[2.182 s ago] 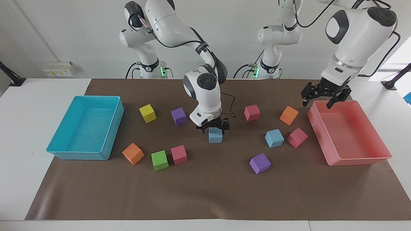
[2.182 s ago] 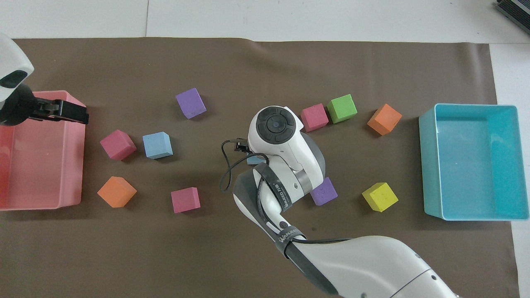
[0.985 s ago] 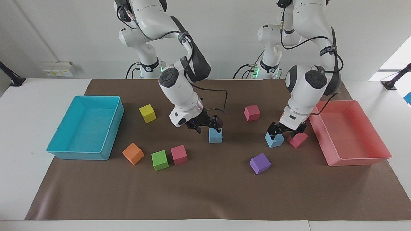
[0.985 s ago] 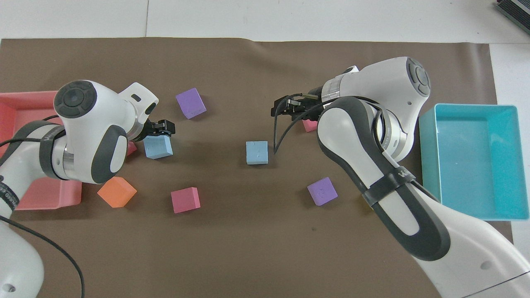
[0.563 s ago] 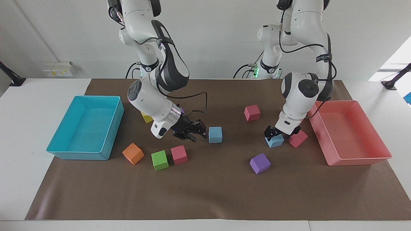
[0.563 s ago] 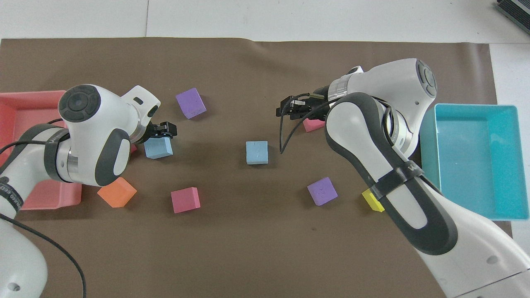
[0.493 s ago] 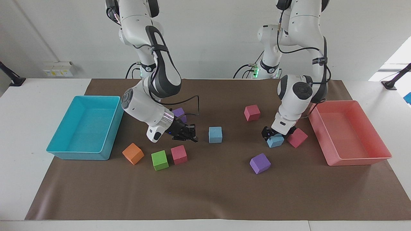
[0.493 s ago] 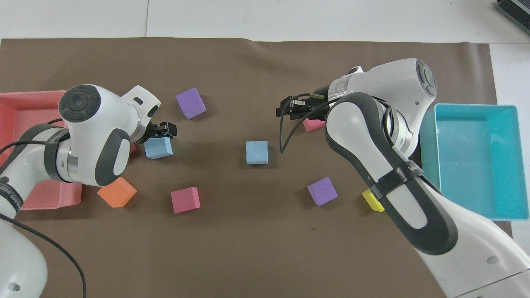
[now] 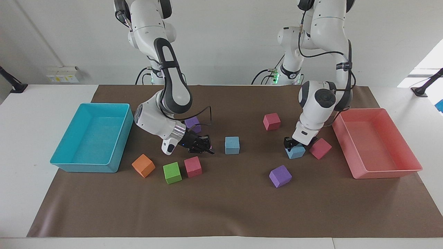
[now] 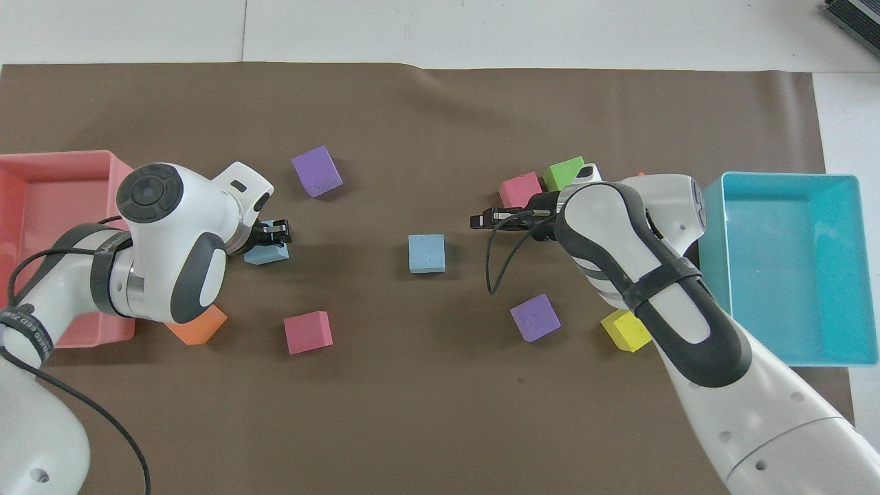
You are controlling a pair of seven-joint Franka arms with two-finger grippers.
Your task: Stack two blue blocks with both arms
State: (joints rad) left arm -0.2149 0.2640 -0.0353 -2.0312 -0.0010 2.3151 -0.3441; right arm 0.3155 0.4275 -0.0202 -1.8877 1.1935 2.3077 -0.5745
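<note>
One blue block [image 9: 232, 145] sits alone mid-mat and also shows in the overhead view [image 10: 426, 253]. My right gripper [image 9: 209, 145] is shut and empty, low over the mat beside that block toward the right arm's end, apart from it; in the overhead view [image 10: 474, 221] it is also clear of the block. The second blue block [image 9: 296, 152] lies toward the left arm's end next to a pink cube [image 9: 320, 148]. My left gripper [image 9: 292, 143] is down on this block and hides its top. Overhead, the gripper [image 10: 273, 232] covers part of the block [image 10: 268, 255].
A turquoise tray [image 9: 83, 168] stands at the right arm's end and a pink tray [image 9: 384, 173] at the left arm's end. Purple cubes [image 9: 192, 123] [image 9: 280, 175], pink cubes [image 9: 271, 121] [image 9: 192, 166], a green cube [image 9: 172, 172] and an orange cube [image 9: 143, 165] lie scattered.
My right gripper moved away from the middle blue block and drew back toward the right arm's end. My left gripper came from the pink tray and lowered onto the second blue block.
</note>
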